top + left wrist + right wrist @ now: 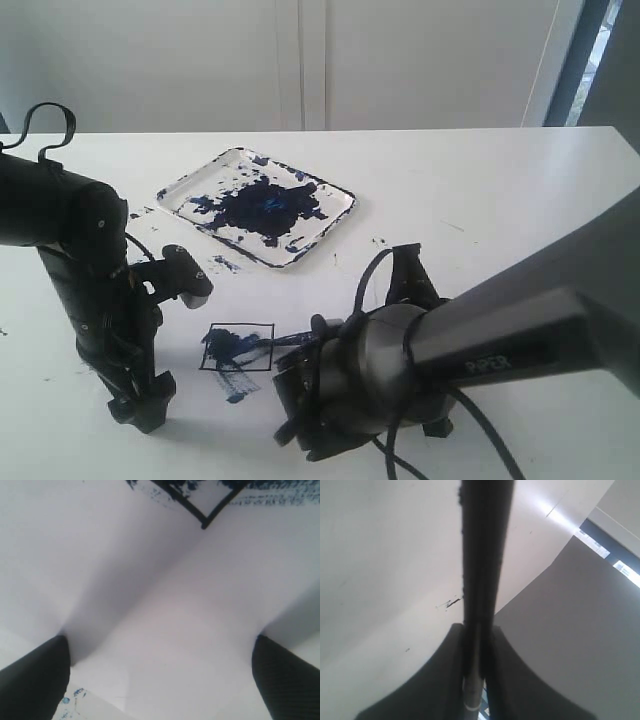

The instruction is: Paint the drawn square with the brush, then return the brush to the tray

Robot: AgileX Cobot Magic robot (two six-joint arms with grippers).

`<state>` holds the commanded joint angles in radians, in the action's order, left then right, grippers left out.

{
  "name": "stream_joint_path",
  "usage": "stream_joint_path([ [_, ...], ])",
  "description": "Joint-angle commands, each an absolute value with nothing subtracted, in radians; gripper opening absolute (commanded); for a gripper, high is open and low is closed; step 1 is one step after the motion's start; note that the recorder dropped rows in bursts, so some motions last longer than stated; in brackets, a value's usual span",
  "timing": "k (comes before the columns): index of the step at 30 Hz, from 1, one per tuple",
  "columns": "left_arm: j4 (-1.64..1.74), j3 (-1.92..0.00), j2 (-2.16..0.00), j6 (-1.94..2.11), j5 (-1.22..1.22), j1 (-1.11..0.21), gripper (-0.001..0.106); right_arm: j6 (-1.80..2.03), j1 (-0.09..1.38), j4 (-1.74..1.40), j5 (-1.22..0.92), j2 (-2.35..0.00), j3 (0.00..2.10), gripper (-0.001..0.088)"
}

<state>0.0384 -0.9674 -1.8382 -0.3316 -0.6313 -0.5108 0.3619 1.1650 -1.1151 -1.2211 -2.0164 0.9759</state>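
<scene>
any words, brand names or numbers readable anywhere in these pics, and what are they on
"PIPER": pale capital letters on the dark grey link of the right arm, seen in the exterior view.
No other text can be read. The shallow white paint-splattered tray and the black-outlined drawn square carry only blue paint marks, and neither wrist view shows any writing.

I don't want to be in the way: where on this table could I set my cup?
Bare table lies right of the tray, up to the far edge, and behind the tray along the wall. Crowded: the front, where the left arm and right arm flank the drawn square.
</scene>
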Motion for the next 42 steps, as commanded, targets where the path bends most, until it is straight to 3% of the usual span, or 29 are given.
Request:
stream_joint_path([
  [11, 0.038, -0.967, -1.838, -0.332, -0.635, -0.511, 0.099, 0.341, 1.256, -1.130, -1.221, -2.016, 0.976, 0.0000],
  [22, 0.038, -0.967, -1.838, -0.332, -0.638, -0.511, 0.099, 0.341, 1.158, -1.211, -1.221, -2.016, 0.976, 0.0000],
  [42, 0.038, -0.967, -1.838, -0.313, -0.631, -0.511, 0.099, 0.280, 1.157, -1.426, -1.221, -2.016, 0.976, 0.0000],
])
